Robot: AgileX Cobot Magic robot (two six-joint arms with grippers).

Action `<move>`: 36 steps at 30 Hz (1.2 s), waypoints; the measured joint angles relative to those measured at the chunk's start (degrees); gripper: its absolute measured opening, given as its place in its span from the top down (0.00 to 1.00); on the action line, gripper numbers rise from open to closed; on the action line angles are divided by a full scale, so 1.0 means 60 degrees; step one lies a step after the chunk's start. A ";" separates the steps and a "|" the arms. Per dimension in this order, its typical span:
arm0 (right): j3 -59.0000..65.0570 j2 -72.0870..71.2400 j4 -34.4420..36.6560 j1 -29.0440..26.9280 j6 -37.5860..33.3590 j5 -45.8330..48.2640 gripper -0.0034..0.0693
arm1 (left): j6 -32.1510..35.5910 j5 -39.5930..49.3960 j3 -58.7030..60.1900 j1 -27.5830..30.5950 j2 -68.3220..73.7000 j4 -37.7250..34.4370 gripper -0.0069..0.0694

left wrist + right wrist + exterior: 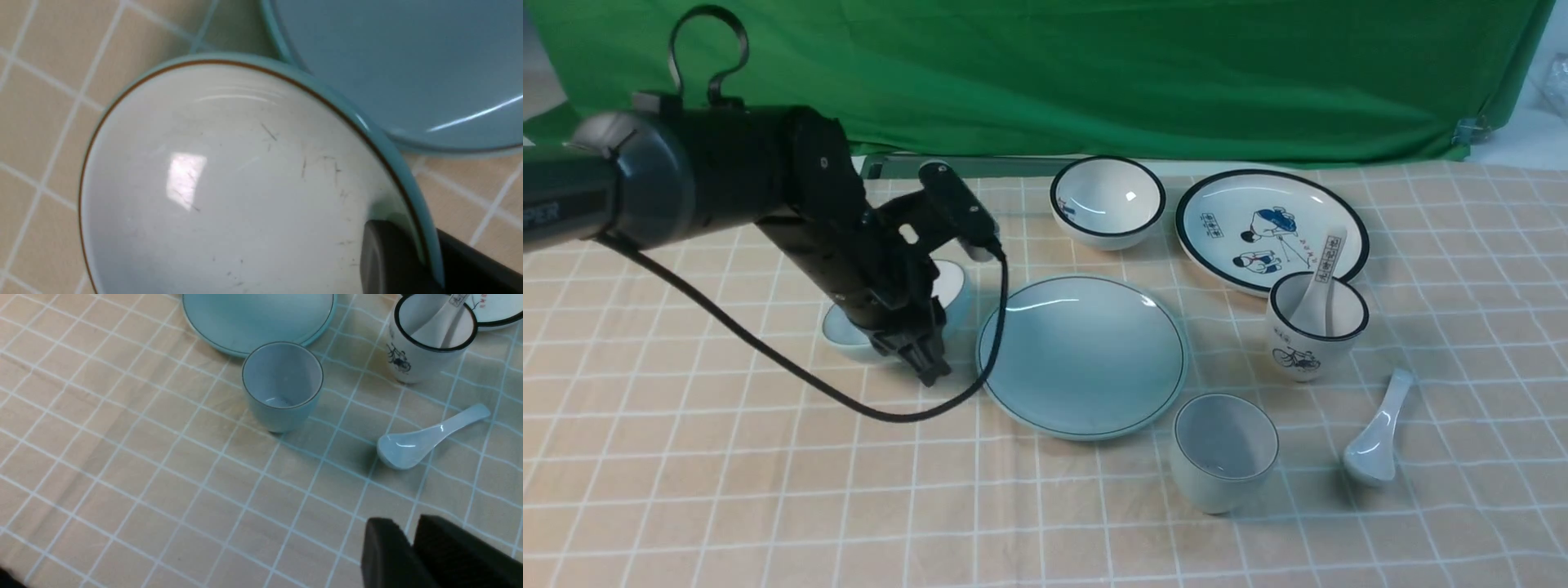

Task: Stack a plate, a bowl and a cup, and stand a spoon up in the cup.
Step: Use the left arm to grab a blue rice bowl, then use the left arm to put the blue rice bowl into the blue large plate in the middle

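On the checked cloth [727,490] the left gripper [929,369] is clamped on the rim of the bowl [229,183], one finger inside, a hold fit, I'd say, for lifting it onto the plate [1085,355] just beside, while the right gripper [410,539] hangs slightly parted, empty.

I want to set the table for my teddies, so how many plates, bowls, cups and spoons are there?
Plates: 2 (plain blue plate, cartoon plate)
Bowls: 2 (plain bowl, black-rimmed bowl)
Cups: 2 (plain cup, bicycle cup)
Spoons: 2 (white spoon, patterned spoon)
Total: 8
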 joint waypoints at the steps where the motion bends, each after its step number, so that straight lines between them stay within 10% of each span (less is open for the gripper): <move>1: 0.0000 0.0000 0.0000 0.0000 0.0000 0.0000 0.76 | -0.0025 -0.0107 -0.0045 -0.0257 -0.0086 0.0000 0.86; 10: 0.0000 0.0000 0.0000 0.0000 0.0000 -0.0026 0.76 | -0.0067 -0.1072 -0.0521 -0.2673 0.0866 0.0865 0.86; 22: 0.0000 0.0000 0.0307 0.0000 0.0000 0.0078 0.75 | -0.0256 -0.1485 -0.1252 -0.2935 0.1641 0.1058 0.81; 36: -0.0652 0.1608 0.0643 0.0000 -0.0284 0.0035 0.56 | -0.1379 0.0477 -0.1257 -0.2935 0.1101 0.0951 0.20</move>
